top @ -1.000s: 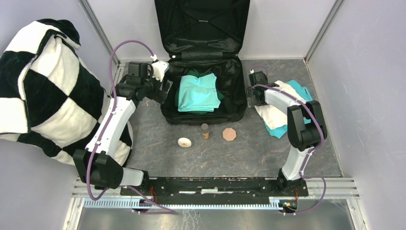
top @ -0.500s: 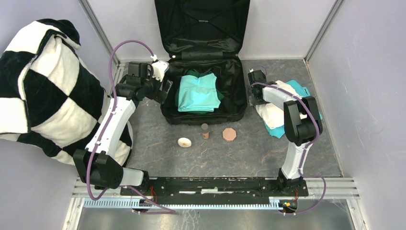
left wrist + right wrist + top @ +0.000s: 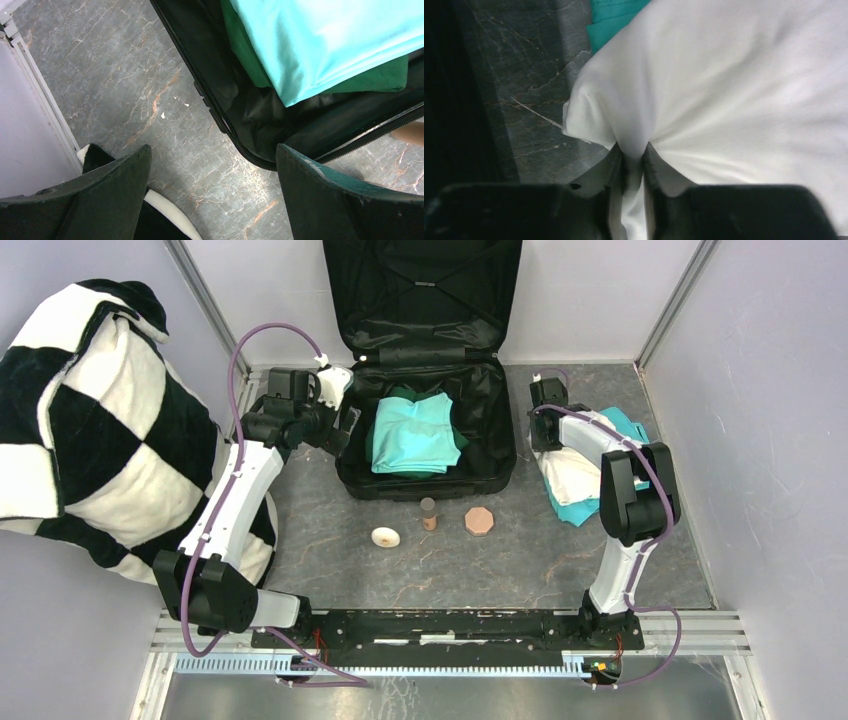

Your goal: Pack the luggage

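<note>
The luggage (image 3: 493,430) lies open at the back centre, lid (image 3: 420,290) raised against the wall. Folded turquoise clothing (image 3: 412,435) over a green piece rests inside. My left gripper (image 3: 345,430) hangs open beside the case's left rim. The left wrist view shows that gripper (image 3: 212,200) empty over the floor, the luggage rim (image 3: 215,117) and the turquoise clothing (image 3: 325,40). My right gripper (image 3: 548,440) is right of the case, shut on the near edge of a white garment (image 3: 575,475) lying on a teal garment (image 3: 625,425). In the right wrist view, white garment (image 3: 734,75) is pinched between the fingers of my right gripper (image 3: 634,150).
A black-and-white checkered blanket (image 3: 90,420) is heaped at the left. In front of the case sit a cream disc (image 3: 385,537), a small brown bottle (image 3: 428,512) and a tan octagonal piece (image 3: 480,521). Walls close in on both sides and behind.
The right gripper has closed onto the white garment's edge and shifted slightly back and right. The left arm has not moved.
</note>
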Controlling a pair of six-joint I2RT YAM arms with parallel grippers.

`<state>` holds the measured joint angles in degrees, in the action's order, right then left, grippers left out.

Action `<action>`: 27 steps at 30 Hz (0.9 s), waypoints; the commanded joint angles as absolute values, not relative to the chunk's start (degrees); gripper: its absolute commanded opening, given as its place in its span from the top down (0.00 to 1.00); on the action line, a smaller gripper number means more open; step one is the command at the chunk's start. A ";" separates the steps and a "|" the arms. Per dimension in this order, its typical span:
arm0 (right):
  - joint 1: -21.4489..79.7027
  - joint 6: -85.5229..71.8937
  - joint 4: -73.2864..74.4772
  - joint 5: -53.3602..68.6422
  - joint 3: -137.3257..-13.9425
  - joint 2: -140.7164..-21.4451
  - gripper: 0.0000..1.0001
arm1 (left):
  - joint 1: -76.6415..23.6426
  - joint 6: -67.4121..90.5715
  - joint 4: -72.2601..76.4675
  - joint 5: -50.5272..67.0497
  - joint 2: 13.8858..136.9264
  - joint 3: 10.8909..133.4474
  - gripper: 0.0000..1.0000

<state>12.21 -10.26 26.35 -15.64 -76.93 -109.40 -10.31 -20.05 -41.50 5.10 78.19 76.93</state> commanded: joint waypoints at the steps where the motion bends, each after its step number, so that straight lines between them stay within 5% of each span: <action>1: 12.31 -11.86 25.17 -12.61 -79.08 -106.65 0.66 | -10.28 -18.60 -41.93 6.37 78.28 79.84 0.00; 2: 12.30 -12.00 25.95 -12.27 -79.76 -107.19 0.54 | -10.28 -18.72 -42.17 6.31 78.35 80.03 0.00; 5: 12.39 -12.86 25.14 -11.24 -78.43 -106.82 0.39 | -10.28 -18.79 -42.28 6.15 78.31 80.16 0.00; 11: 13.02 -13.40 23.29 -10.37 -75.79 -106.92 0.34 | -10.28 -18.76 -42.35 5.84 78.29 80.58 0.00; 16: 12.97 -13.40 23.46 -12.21 -76.57 -109.40 0.46 | -10.28 -18.81 -42.93 5.84 78.83 81.41 0.00; 27: 8.88 -16.39 23.05 -7.55 -77.82 -105.04 1.00 | -10.28 -18.90 -43.04 5.44 78.64 81.50 0.00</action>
<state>11.03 -13.78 24.56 -13.04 -76.14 -109.43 -10.33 -20.05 -43.24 5.04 78.89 79.18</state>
